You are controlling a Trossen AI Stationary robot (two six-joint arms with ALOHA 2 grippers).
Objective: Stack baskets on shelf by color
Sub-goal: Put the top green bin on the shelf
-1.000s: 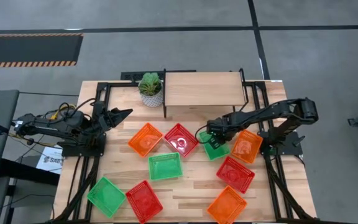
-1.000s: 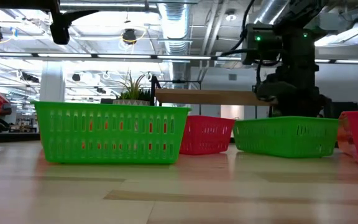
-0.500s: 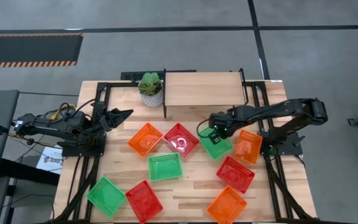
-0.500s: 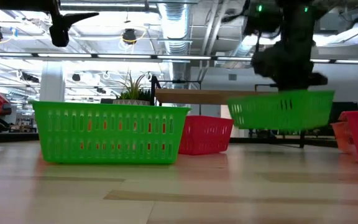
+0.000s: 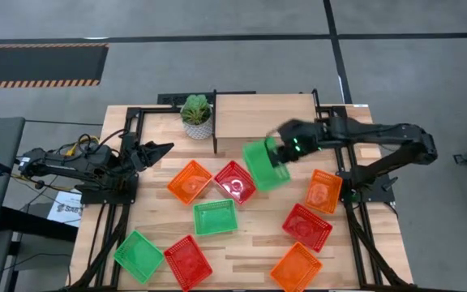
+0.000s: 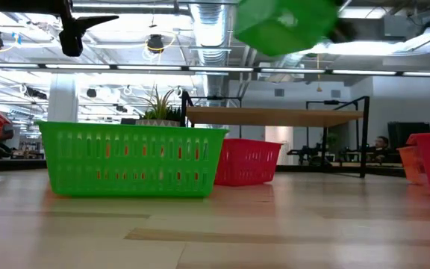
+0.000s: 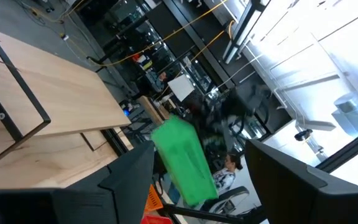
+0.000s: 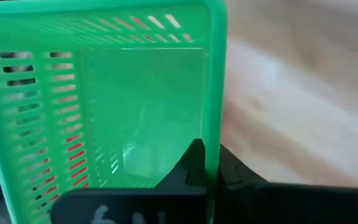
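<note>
My right gripper (image 5: pixel 282 154) is shut on a green basket (image 5: pixel 262 165) and carries it high over the table, just in front of the light wood shelf (image 5: pixel 264 116). In the low view the basket (image 6: pixel 286 22) hangs tilted near the top, above the shelf board (image 6: pixel 275 116). The other baskets rest by their bottoms on the table: green ones (image 5: pixel 216 216) (image 5: pixel 139 255), red ones (image 5: pixel 235 182) (image 5: pixel 307 226) (image 5: pixel 188 261), orange ones (image 5: pixel 190 181) (image 5: pixel 323 191) (image 5: pixel 297 267). My left gripper (image 5: pixel 157 149) waits open at the table's left side. My right gripper pinches the green basket's rim (image 8: pixel 212 140) on one side wall, one finger (image 8: pixel 193 163) inside the basket and one (image 8: pixel 230 173) outside. The basket (image 6: pixel 286 22) is lifted clear of the table and hangs tilted from the fingers.
A green plant in a white pot (image 5: pixel 197 116) stands right beside the shelf's left end. Black metal frames (image 5: pixel 128 162) run along both table sides. Bare tabletop (image 5: pixel 254 243) lies between the baskets near the middle.
My right gripper has lifted the green basket off the table, from beside the right orange basket, up high and toward the shelf and the table's left. The basket has tipped from level to tilted. The left arm has kept still.
</note>
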